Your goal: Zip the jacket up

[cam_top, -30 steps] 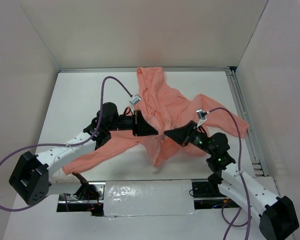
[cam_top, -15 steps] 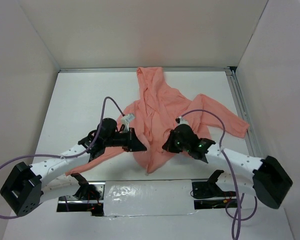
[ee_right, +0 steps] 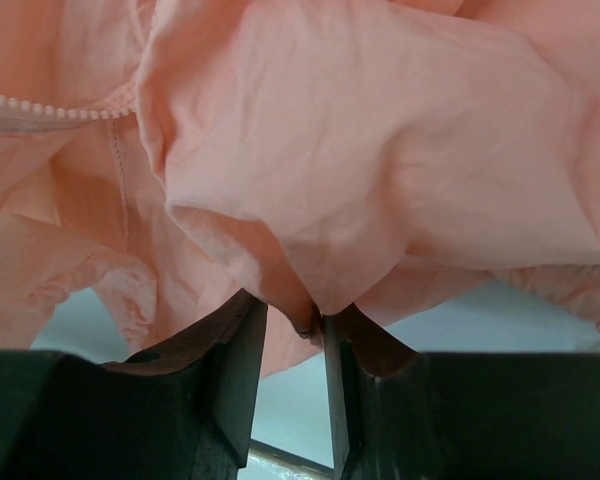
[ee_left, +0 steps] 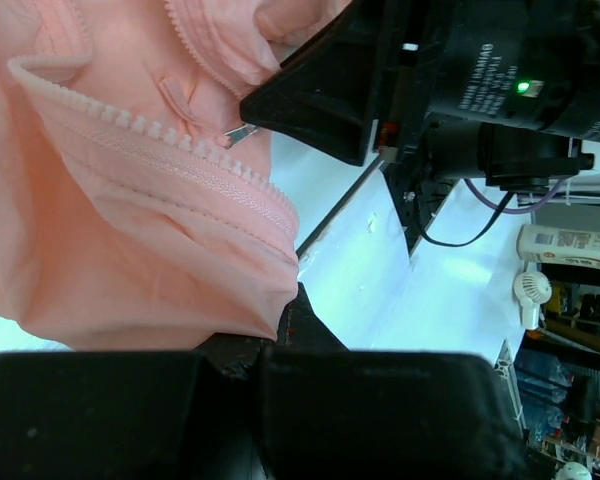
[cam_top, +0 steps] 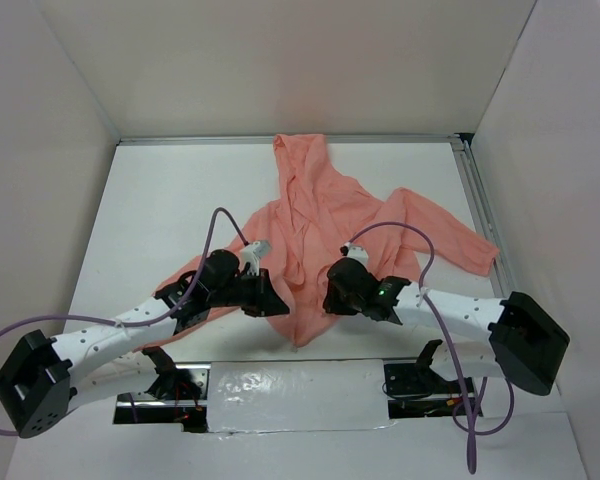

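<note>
Where left end effector (cam_top: 276, 303) grips, jacket (cam_top: 320, 215) hem

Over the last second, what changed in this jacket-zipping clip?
The left pincer and right pincer came down toward the table. The right one, shut a second ago, now has its fingers parted around a fabric fold. The left stays shut on the jacket; the hood lies where it was.

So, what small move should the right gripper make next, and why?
Probably shift the right gripper to the small metal zipper piece beside its tip and close there. Its jaws stand apart with only a fabric fold between them, while the left gripper is shut on the jacket hem.
</note>
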You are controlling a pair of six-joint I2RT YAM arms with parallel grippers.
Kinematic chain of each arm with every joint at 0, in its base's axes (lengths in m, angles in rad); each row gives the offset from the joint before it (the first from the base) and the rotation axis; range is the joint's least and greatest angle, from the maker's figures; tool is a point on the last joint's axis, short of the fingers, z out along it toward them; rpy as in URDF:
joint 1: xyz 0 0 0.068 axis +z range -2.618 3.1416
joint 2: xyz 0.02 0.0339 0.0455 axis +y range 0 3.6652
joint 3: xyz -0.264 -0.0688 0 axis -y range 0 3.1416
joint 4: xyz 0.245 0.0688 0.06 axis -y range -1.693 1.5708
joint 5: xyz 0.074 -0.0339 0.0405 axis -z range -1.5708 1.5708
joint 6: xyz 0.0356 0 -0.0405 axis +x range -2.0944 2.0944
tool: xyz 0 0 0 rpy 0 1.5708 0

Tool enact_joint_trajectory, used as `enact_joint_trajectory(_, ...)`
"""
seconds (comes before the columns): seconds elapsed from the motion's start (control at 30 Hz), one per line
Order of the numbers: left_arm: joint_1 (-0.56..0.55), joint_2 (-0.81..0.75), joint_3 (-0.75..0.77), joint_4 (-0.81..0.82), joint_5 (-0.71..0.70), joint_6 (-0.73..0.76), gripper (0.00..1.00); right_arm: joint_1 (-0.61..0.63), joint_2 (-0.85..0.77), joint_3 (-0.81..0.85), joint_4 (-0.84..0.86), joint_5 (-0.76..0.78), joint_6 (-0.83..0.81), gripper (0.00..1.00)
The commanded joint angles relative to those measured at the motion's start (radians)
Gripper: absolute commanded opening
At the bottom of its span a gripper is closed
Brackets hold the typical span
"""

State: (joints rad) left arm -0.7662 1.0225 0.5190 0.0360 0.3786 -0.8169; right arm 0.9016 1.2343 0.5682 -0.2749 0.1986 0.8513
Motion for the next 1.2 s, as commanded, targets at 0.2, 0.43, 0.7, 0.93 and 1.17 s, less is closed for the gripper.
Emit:
enact_joint_trajectory(0.2,-0.031,-0.007,0.039,0.002,-0.044,0.007,0.00,0.017,-0.061,-0.013,-0.043,-0.008,0.012,0.40)
enact_joint_trajectory(0.43,-0.044,0.007,0.056,-0.001,-0.053,0.007,0.00,0.019,-0.022,-0.017,-0.055,0.002,0.011,0.41)
enact_joint_trajectory(0.7,-0.054,0.021,0.067,-0.001,-0.064,0.010,0.00,0.017,-0.018,-0.034,-0.030,-0.022,0.015,0.39)
enact_joint_trajectory(0.93,-0.059,0.024,0.069,-0.002,-0.073,0.010,0.00,0.017,-0.009,-0.039,-0.006,-0.007,0.006,0.30)
enact_joint_trajectory(1.17,-0.064,0.025,0.076,-0.004,-0.076,0.013,0.00,0.017,-0.001,-0.028,0.049,0.008,0.000,0.04)
